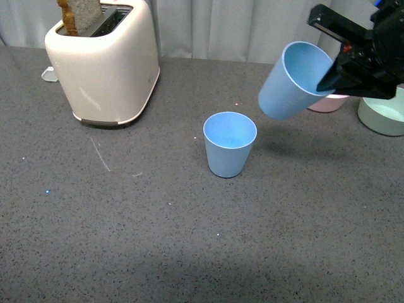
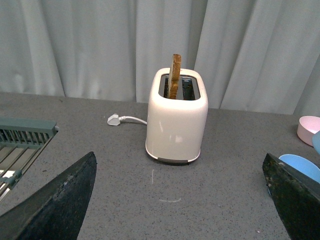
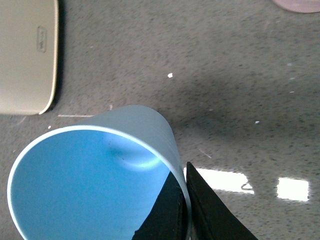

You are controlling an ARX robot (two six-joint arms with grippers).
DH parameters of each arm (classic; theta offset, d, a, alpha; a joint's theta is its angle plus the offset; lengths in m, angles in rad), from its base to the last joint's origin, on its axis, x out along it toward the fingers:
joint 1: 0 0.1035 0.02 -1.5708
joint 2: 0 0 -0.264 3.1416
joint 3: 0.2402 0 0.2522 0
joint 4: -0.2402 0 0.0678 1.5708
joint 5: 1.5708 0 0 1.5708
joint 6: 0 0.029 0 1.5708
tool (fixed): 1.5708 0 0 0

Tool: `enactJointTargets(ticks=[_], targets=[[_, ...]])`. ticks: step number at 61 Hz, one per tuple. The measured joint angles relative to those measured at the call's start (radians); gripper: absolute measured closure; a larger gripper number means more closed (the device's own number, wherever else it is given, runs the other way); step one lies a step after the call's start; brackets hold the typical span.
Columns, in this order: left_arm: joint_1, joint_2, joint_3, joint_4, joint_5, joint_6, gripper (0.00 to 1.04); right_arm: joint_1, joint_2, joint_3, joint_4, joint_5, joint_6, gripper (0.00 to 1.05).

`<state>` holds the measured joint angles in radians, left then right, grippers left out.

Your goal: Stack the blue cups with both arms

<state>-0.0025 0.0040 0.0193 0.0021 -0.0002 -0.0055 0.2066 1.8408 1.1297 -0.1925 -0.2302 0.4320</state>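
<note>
Our right gripper (image 1: 332,74) pinched the tilted cup (image 1: 291,83), left gripper (image 2: 175,200) gaping empty; we needed it levelled above the standing cup (image 1: 230,145).

Front view: right arm (image 1: 379,44) showed at the upper right, held aloft. Right gripper (image 1: 332,77) was clamped on the rim of a blue cup (image 1: 291,85), one finger inside the mouth and one outside the wall, with the cup tilted. Right wrist view: black fingers (image 3: 210,212) pinched the rim close together. Left wrist view: left gripper (image 2: 178,165) stood wide apart, gripping nothing, its two dark fingers at either side of the frame.
</note>
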Motion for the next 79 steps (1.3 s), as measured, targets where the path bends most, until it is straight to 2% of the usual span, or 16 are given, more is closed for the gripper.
enactJointTargets(ticks=[13, 35, 63, 65, 67, 69, 71, 75, 79], targets=[[0.0, 0.0, 0.0, 0.0, 0.0, 0.0, 0.07, 0.07, 0.0, 0.0, -0.002, -0.006, 0.006, 1.04], [0.0, 0.0, 0.0, 0.0, 0.0, 0.0, 0.07, 0.107, 0.035, 0.027, -0.021, -0.001, 0.008, 1.03], [0.0, 0.0, 0.0, 0.0, 0.0, 0.0, 0.07, 0.109, 0.035, 0.032, 0.023, 0.061, -0.069, 0.27], [0.0, 0.0, 0.0, 0.0, 0.0, 0.0, 0.07, 0.11, 0.035, 0.026, 0.037, 0.079, -0.075, 0.24], [0.0, 0.0, 0.0, 0.0, 0.0, 0.0, 0.07, 0.117, 0.037, -0.024, 0.175, 0.171, -0.112, 0.27], [0.0, 0.0, 0.0, 0.0, -0.001, 0.0, 0.07, 0.119, 0.036, -0.114, 0.399, 0.32, -0.195, 0.34], [0.0, 0.0, 0.0, 0.0, 0.002, 0.001, 0.07, 0.119, 0.034, -0.194, 0.564, 0.414, -0.25, 0.39], [0.0, 0.0, 0.0, 0.0, -0.002, 0.0, 0.07, 0.104, 0.021, -0.362, 0.883, 0.493, -0.331, 0.5], [0.0, 0.0, 0.0, -0.001, -0.003, 0.0, 0.07, 0.077, -0.011, -0.488, 1.166, 0.496, -0.375, 0.6]])
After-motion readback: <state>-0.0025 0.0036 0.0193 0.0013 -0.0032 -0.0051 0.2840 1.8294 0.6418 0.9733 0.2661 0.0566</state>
